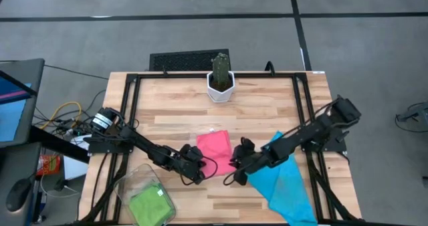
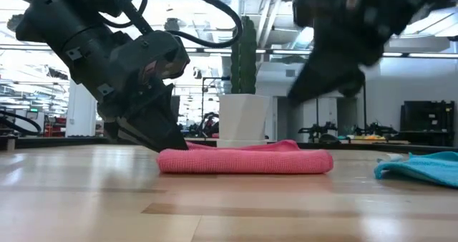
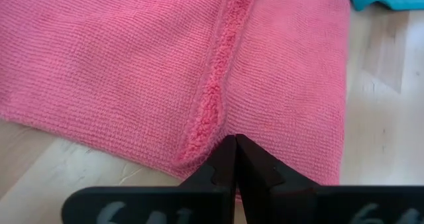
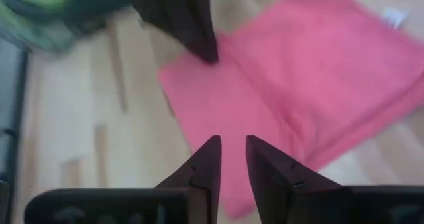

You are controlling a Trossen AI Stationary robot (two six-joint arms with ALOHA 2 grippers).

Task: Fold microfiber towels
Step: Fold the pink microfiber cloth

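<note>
A hot pink towel (image 1: 215, 148) lies folded and flat in the middle of the table, also seen in the low view (image 2: 247, 160). My left gripper (image 3: 235, 141) is shut, its tip at the towel's near-left corner (image 1: 199, 176). My right gripper (image 4: 232, 144) is open by a narrow gap. It hovers above the towel's near-right edge (image 1: 235, 164), clear of it in the low view. A sky blue towel (image 1: 287, 182) lies spread at the near right. A light green towel (image 1: 150, 202) sits in a clear bin. My left gripper sets its shut fingertips on the pink towel's near edge (image 3: 205, 141), where a fuzzy hem seam meets that edge. The fingers slant down from the table's left. The towel lies flat on the table. Whether a layer is caught between the fingers cannot be told.
A white pot with a cactus (image 1: 221, 79) stands at the far middle. The clear bin (image 1: 137, 176) sits at the near left corner. A black frame (image 1: 130, 112) runs along the table's sides. Bare wood shows between the pot and the pink towel.
</note>
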